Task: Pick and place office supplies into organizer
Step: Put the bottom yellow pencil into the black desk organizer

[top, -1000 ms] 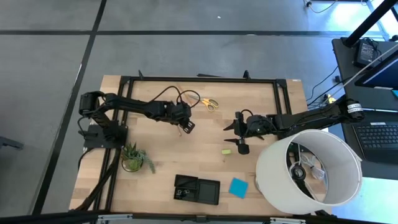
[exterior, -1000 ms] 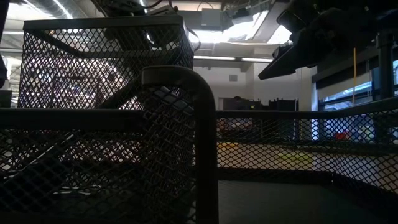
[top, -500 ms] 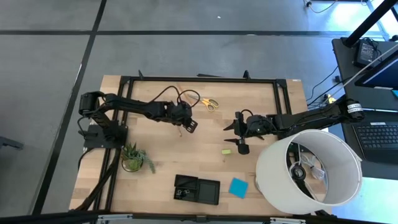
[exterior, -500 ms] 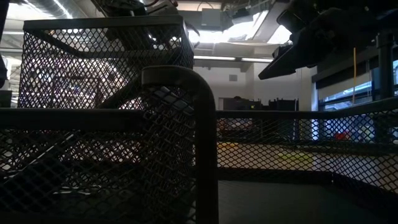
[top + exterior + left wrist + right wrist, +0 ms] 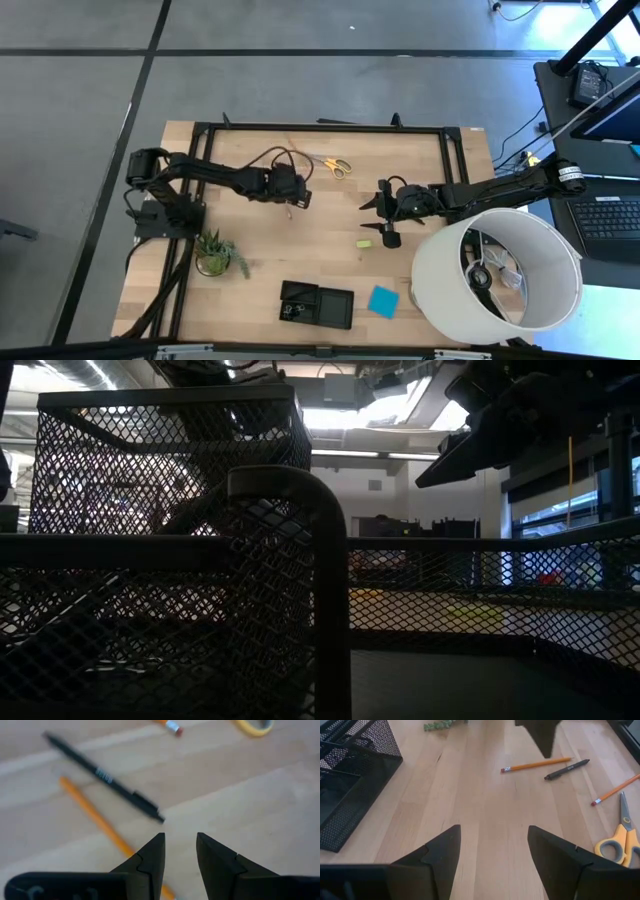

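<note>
My left gripper (image 5: 296, 197) (image 5: 180, 845) hovers open, with a narrow gap, over the table's middle. Just beyond its fingertips lie a black pen (image 5: 105, 777) and an orange pencil (image 5: 95, 815), flat on the wood. My right gripper (image 5: 375, 205) (image 5: 492, 840) is part open above bare wood and faces the left one. The right wrist view shows the pen (image 5: 567, 769), two pencils (image 5: 537, 765) (image 5: 617, 789) and the yellow-handled scissors (image 5: 620, 832) (image 5: 338, 166). The black mesh organizer (image 5: 316, 304) (image 5: 350, 770) sits near the near edge. The blue note pad (image 5: 382, 300) and yellow block (image 5: 364, 242) lie apart.
A large white lampshade (image 5: 497, 275) stands at the near right corner, close under my right arm. A small potted plant (image 5: 215, 252) sits on the left side. The low view looks through the organizer's mesh (image 5: 170, 510). Bare wood lies between the grippers and the organizer.
My left gripper has turned at the wrist and shifted a little toward the table's left and far side; its cable loop has swung with it. The right arm and the objects have kept still.
</note>
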Controlling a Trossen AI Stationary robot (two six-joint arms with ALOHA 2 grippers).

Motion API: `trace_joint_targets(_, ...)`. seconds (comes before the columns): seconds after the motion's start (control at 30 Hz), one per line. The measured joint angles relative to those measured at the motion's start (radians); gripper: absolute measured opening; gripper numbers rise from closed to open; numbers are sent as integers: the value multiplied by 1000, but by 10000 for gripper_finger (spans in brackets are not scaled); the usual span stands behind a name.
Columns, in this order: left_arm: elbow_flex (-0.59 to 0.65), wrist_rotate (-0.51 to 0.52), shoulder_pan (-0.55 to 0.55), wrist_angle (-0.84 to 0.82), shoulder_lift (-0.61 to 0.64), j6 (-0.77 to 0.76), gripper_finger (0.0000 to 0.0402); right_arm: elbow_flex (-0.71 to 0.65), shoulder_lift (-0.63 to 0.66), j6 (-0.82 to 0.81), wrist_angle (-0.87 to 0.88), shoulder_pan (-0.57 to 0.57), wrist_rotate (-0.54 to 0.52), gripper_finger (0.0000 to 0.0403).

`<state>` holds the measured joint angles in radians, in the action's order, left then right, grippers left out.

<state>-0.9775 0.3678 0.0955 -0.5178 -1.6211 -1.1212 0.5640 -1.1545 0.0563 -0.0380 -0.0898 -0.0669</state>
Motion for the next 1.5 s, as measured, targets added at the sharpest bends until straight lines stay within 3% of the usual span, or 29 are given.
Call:
trace_joint_targets(0.37, 0, 60, -113, -174, 0, -334, 104, 0, 0, 3, 0, 0, 0, 233)
trace_joint_targets(0.73, -1, 57, -109, -167, -101, -483, 104, 0, 0, 4, 2, 0, 0, 233)
trace_joint_targets(1.5, -39, 95, -92, -156, -140, -537, 104, 0, 0, 8, 10, 0, 0, 233)
